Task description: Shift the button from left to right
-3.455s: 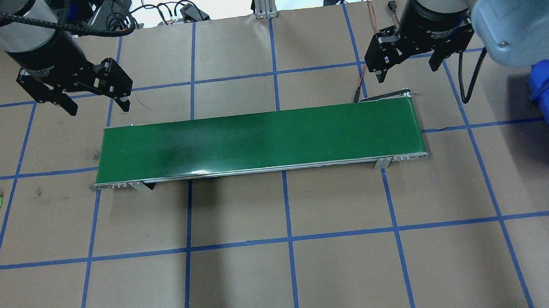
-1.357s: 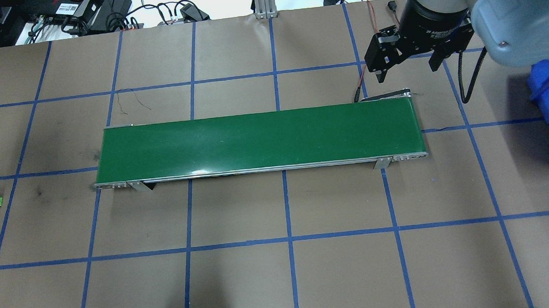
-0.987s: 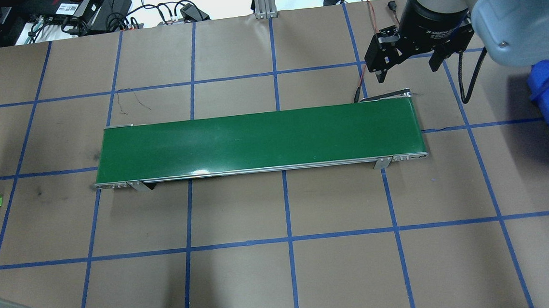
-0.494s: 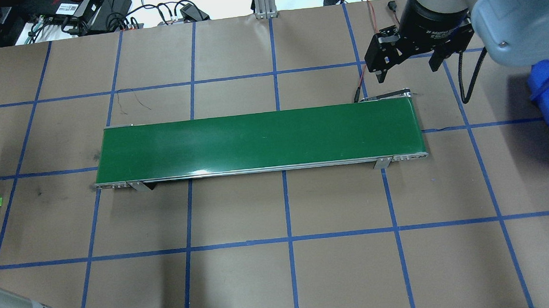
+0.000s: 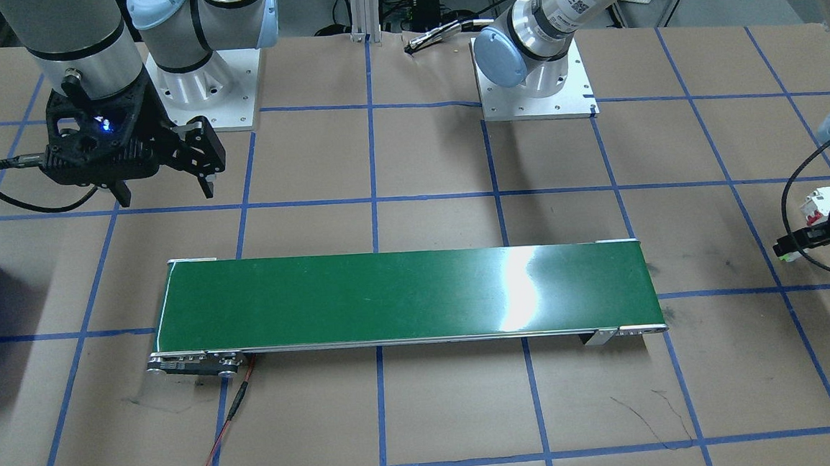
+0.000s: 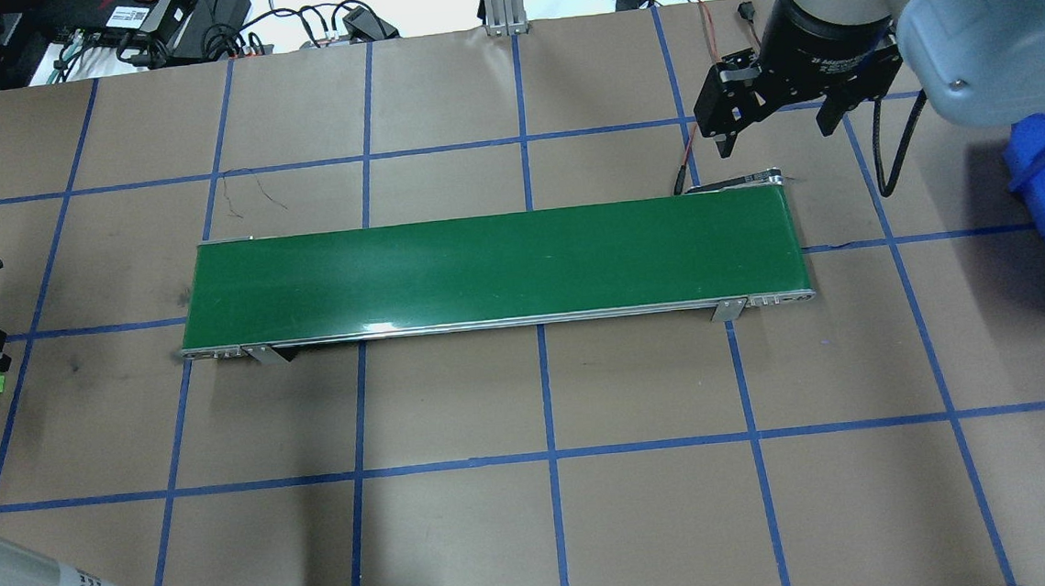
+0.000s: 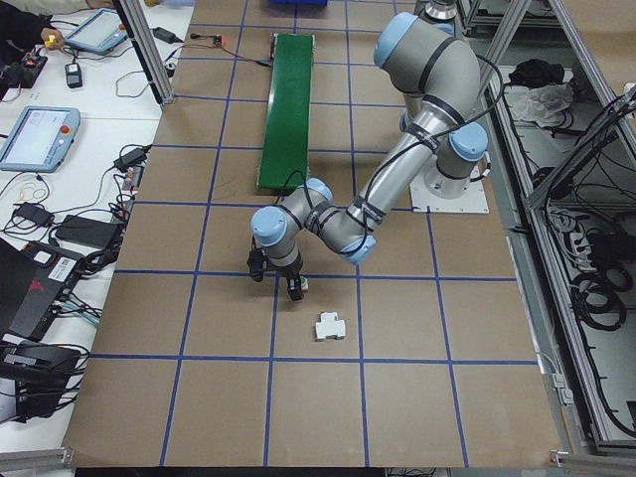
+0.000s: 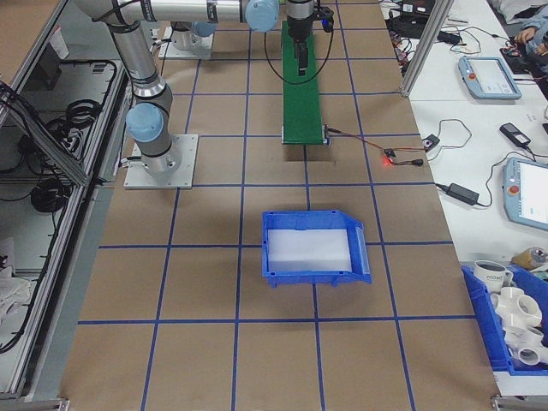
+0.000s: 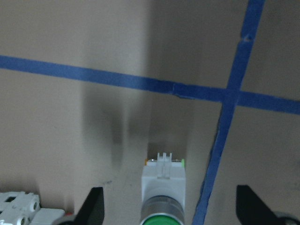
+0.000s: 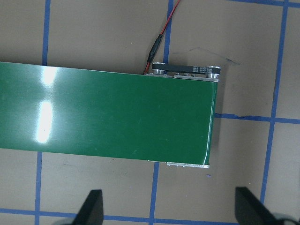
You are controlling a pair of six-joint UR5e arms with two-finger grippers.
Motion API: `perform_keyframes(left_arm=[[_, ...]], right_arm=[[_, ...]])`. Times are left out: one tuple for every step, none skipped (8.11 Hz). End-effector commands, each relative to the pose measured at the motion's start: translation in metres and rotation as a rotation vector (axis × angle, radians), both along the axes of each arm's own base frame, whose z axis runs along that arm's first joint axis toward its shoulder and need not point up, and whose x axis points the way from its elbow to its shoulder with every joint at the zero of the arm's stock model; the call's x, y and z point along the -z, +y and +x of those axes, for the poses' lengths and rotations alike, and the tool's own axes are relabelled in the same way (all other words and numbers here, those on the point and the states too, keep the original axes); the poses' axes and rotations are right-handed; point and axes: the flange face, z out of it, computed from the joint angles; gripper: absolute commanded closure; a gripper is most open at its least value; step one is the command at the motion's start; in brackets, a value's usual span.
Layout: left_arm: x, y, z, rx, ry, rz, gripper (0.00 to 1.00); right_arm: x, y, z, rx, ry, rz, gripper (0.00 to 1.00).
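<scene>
Green-capped button (image 9: pixel 162 193) lies between the spread fingers of the left claw (image 9: pixel 169 208); right claw (image 6: pixel 774 108) hangs released.

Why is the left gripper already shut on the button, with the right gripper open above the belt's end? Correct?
Not quite. The left gripper is open, not shut on the button: the left wrist view shows its fingers spread wide on either side, apart from the button, which sits on the table. The right gripper is indeed open above the belt's end.
</scene>
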Motion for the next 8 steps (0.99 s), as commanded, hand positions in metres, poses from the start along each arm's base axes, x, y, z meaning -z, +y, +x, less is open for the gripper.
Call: perform_keyframes(left_arm=[[0.0116,-0.0002,0.0013,0.026,0.01,0.016,0.0],[0.0132,0.0001,0.0009,0.026,0.013,0.019,0.0],[0.0132,0.0003,0.0011,0.028,0.011,0.021,0.08],[0.0133,0.0005,0.0011,0.028,0.011,0.023,0.17],[0.0137,0.0009,0.0008,0.028,0.014,0.026,0.33],[0.0139,0.0009,0.0005,0.028,0.016,0.026,0.61],[0.0141,0.0011,0.0003,0.025,0.018,0.028,0.67],[0.0144,0.0014,0.0002,0.025,0.019,0.031,0.9]], right_arm=[[0.0,0.0,0.0001,0.0,-0.001,0.0,0.0],[0.0002,0.0001,-0.0001,-0.001,0.001,0.001,0.0],[0.0002,0.0001,-0.0001,0.0,0.001,0.001,0.0],[0.0,0.0,-0.0001,0.0,0.001,0.0,0.0],[0.0002,0.0001,-0.0001,0.0,0.001,0.001,0.0],[0.0002,0.0001,0.0001,0.0,-0.001,0.002,0.0],[0.0002,0.0001,-0.0001,0.0,0.001,0.001,0.0],[0.0002,0.0001,-0.0001,0.0,0.001,0.001,0.0]])
